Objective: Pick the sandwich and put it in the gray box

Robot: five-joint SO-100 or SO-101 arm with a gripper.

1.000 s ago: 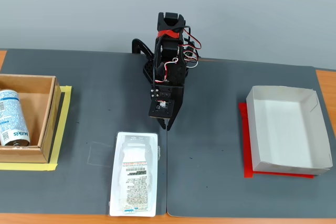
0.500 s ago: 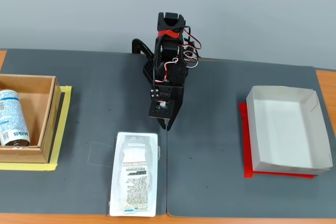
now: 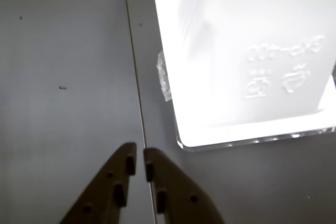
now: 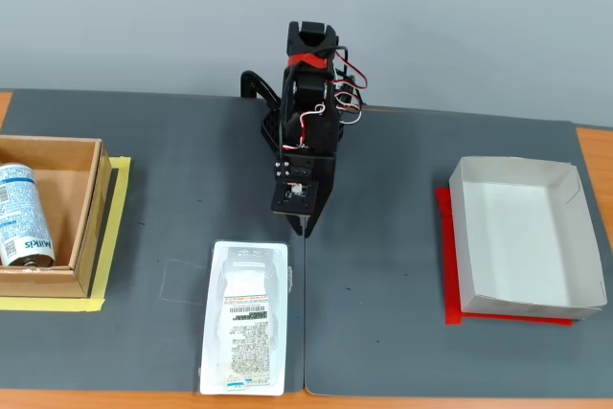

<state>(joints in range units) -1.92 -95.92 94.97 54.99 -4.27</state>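
The sandwich [image 4: 245, 316] is a flat clear and white package with a barcode label, lying near the front edge of the dark mat in the fixed view. In the wrist view its bright top end [image 3: 247, 56] fills the upper right. My gripper [image 4: 304, 230] hangs just behind the package's far right corner, fingers pointing down. The wrist view shows the gripper [image 3: 139, 153] shut and empty, its tips together over the mat seam, left of the package corner. The gray box [image 4: 524, 237] sits on a red sheet at the right, empty.
At the left, a brown cardboard box [image 4: 81, 222] on yellow tape holds a white-and-blue can [image 4: 21, 214]. A seam [image 3: 134, 66] runs down the dark mat under the gripper. Wooden table edges show at the front and sides.
The arm has barely shifted, the gripper tip a touch higher. Sandwich, boxes and can are where they were.
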